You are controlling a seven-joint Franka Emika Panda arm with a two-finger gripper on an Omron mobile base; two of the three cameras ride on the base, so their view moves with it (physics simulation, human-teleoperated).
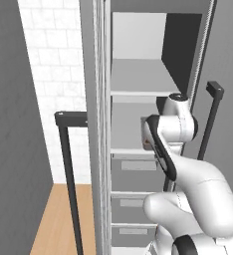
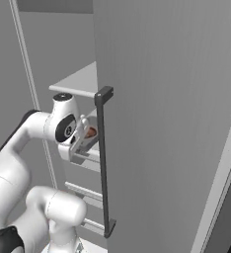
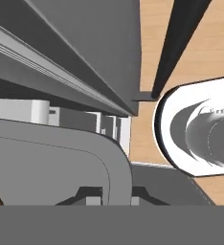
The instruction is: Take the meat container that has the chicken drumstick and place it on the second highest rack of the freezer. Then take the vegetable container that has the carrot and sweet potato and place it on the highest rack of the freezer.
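Left of us: tall black bar door handle point(image 1: 69, 174), then the open grey freezer with flat light-grey racks point(image 1: 138, 79). Our claw point(image 3: 109, 194) sits pressed together on the rim of the grey rounded-corner plastic meat container point(image 3: 61, 158), pinching its wall. A brown-red chicken piece point(image 2: 90, 132) is inside. The container hangs at the second highest rack point(image 1: 126, 149), partly over it. We judge it stiff, light, a bit slick; load may slide if tilted, so keep it level. A rim pinch near a corner looks the sensible hold. Right: second black handle point(image 2: 103, 163).
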